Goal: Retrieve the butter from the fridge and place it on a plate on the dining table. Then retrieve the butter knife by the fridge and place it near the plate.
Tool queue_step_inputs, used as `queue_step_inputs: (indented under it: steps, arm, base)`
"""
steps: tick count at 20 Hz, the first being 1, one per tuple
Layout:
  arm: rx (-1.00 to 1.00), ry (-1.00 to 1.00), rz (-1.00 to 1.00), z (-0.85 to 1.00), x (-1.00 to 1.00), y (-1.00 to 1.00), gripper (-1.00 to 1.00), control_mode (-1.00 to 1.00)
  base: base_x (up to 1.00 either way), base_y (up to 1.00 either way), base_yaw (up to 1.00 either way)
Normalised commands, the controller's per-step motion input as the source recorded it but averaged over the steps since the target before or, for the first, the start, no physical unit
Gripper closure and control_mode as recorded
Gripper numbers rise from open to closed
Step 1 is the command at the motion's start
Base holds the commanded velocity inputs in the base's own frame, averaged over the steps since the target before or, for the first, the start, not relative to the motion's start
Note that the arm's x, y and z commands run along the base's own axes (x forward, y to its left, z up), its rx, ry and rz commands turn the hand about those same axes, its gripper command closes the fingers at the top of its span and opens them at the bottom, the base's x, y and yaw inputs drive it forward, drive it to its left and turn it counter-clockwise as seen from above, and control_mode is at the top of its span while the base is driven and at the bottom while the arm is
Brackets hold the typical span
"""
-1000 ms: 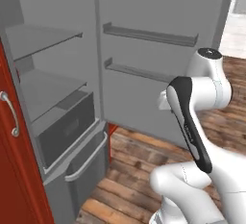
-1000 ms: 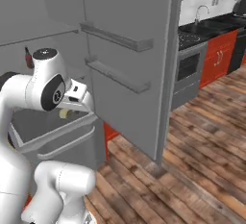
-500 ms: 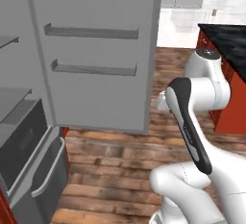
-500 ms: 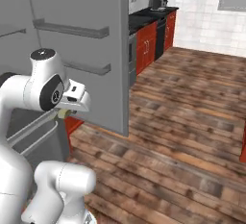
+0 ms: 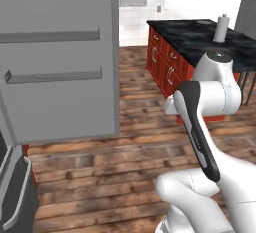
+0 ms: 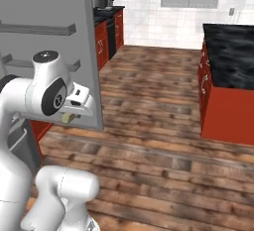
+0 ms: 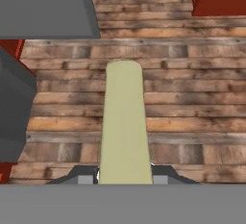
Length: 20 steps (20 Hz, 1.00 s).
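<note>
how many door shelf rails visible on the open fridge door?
2. Both on the inner face of the fridge door: the upper rail and the lower rail beneath it. The door's top is cropped, so more could sit above.

My gripper (image 7: 124, 176) holds the butter (image 7: 124, 127) between its fingertips, the stick jutting forward above the floor (image 7: 192, 103). To my left stands the fridge (image 5: 55, 62) with its door swung open. Ahead to my right sits the dining table (image 5: 210, 42), a roll (image 5: 220, 28) upright on it.
</note>
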Motion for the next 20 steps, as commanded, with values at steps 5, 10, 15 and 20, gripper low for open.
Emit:
queue_step_inputs:
  steps: [5,10,15,20]
  arm:
    - [0.00,0.00,0.00,0.00,0.00,0.00,1.00,1.00]
    - [0.00,0.00,0.00,0.00,0.00,0.00,1.00,1.00]
    - [0.00,0.00,0.00,0.00,0.00,0.00,1.00,1.00]
    - [0.00,0.00,0.00,0.00,0.00,0.00,1.00,1.00]
  base:
    - [0.00,-0.64,-0.06]
    - [0.14,-0.99,0.00]
    - [0.15,-0.63,0.00]
    - [0.20,-0.38,-0.01]
